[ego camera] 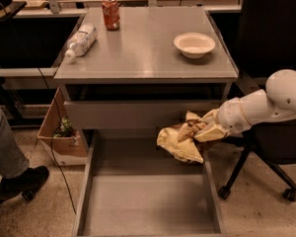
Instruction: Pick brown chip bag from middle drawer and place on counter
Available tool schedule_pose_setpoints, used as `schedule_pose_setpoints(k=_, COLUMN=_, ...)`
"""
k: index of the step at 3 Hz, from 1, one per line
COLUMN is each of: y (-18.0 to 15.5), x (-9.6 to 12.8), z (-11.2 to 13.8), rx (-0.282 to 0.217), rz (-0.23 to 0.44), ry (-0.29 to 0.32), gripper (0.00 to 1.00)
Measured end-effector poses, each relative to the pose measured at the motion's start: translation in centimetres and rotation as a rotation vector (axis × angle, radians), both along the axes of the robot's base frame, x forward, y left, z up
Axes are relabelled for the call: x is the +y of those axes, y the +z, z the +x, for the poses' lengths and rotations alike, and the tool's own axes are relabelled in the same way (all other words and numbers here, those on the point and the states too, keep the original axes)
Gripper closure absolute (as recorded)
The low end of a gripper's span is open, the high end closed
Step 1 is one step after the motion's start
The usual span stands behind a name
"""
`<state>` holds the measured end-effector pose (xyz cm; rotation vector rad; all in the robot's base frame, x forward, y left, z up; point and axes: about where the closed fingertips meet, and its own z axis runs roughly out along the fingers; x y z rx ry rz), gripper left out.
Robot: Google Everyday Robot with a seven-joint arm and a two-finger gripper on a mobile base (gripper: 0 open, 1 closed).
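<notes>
The hand (201, 131) is clenched on the crumpled upper end of the brown chip bag (180, 143), which hangs down and to the left of the fingers, in the air over the rear right part of the open middle drawer (148, 201) and clear of its bare floor. The white arm (266, 105) reaches in from the right, low beside the cabinet. Just behind the bag stands the plain front of the closed drawer (138, 113) above. Whether the bag brushes it cannot be told. The step in hand looks like the carry up to the bench (143, 48), and the overhanging front edge is the thing to respect: draw the bag outward first, away from the cabinet, then raise it until its loose lower corner sits above that edge before moving in. The grip takes only one end, so a slow, steady lift should stop the slack part from swinging or slipping. For the drop, the open middle of the bench seems best, between the bottle (81, 39) on the left and the bowl (194, 44) on the right, well short of the can (110, 13).
</notes>
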<state>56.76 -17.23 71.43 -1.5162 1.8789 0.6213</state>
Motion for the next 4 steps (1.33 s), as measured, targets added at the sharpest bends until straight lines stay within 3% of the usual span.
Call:
schedule_pose_setpoints(k=1, y=5.3, x=1.1, z=-1.3, rx=-0.034, rz=-0.044, ry=0.031, gripper=1.0)
schedule_pose_setpoints(k=2, y=12.9, x=2.7, z=-0.9, rx=-0.123, rz=-0.092, ry=0.066, gripper=1.0)
schedule_pose_setpoints(k=3, y=17.5, x=3.6, z=0.9, rx=-0.197, rz=-0.108, ry=0.08, gripper=1.0)
schedule_pose_setpoints(k=4, y=20.4, x=4.0, z=4.4, rx=-0.246, rz=-0.078, ry=0.094, gripper=1.0)
